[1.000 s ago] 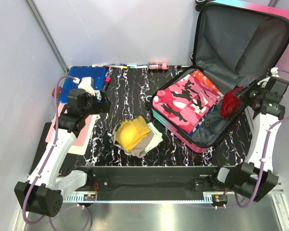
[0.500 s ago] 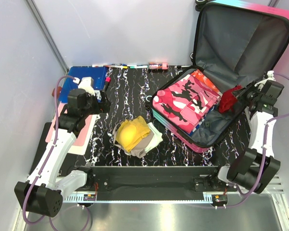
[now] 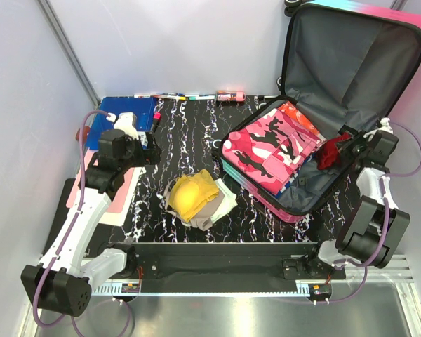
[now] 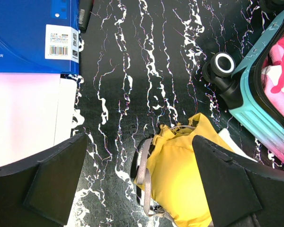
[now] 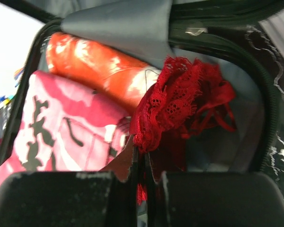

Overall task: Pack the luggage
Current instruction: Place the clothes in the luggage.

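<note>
The luggage (image 3: 292, 208) lies open at the right, its grey-lined lid (image 3: 351, 60) upright. Folded pink camouflage clothes (image 3: 266, 151) fill its left half; they also show in the right wrist view (image 5: 71, 127). My right gripper (image 3: 345, 149) is shut on a red lace garment (image 3: 330, 153) and holds it over the luggage's right side; the lace (image 5: 180, 104) bunches above the closed jaws (image 5: 144, 163). My left gripper (image 3: 149, 149) is open and empty above the table, left of a yellow garment pile (image 3: 193, 198), which shows between its fingers (image 4: 180, 184).
A blue folder (image 3: 126, 118) and pink and white sheets (image 3: 126, 189) lie at the left. Markers and a small pink item (image 3: 230, 95) line the back edge. A luggage wheel (image 4: 223, 64) shows in the left wrist view. Grey walls close in both sides.
My right gripper has swung down and back toward the luggage's right rim with the red lace garment still held. The left arm has not moved.
</note>
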Motion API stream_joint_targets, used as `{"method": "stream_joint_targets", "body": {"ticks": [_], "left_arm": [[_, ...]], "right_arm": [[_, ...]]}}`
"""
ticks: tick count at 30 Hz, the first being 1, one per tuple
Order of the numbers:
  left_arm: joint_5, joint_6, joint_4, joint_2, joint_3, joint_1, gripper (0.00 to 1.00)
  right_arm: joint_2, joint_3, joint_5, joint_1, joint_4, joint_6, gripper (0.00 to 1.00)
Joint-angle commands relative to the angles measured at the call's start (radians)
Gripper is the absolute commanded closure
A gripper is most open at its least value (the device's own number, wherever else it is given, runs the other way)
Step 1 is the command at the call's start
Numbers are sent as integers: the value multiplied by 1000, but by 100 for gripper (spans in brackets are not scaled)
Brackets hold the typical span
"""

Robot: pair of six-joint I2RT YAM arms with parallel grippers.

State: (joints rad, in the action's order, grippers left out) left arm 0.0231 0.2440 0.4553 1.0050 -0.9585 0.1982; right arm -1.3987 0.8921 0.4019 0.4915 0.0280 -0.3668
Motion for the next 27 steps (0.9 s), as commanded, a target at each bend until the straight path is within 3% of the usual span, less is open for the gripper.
{"method": "stream_joint_targets", "body": {"ticks": [1,7,13,18,21,22,25,27], "left_arm": [[8,-9,-35,-8,-6,3,1],[17,-9,-37,-9,-6,4,1],[17,-9,-35,-11,-5,4,1],[17,-8,-37,-11,-6,4,1],[15,-8,-37,-14,-6,3,1],[14,-8,-35,-13,-5,4,1],[12,-6,-35,-13,-6,4,1],[12,-6,-35,-13,-6,4,1]], "right_arm": [[18,-57,-125,5,125,-29,100],[38,-131,-231,5,147,-55,100],[-9,-99,-356,5,35,-75,100],[-52,-75,-368,5,-16,-83,100],[-42,-56,-382,5,-65,-99,80],[-33,-47,-394,5,-80,-104,56],[10,-35,-423,5,-117,-118,26],[56,-30,-440,5,-131,-126,20]]}}
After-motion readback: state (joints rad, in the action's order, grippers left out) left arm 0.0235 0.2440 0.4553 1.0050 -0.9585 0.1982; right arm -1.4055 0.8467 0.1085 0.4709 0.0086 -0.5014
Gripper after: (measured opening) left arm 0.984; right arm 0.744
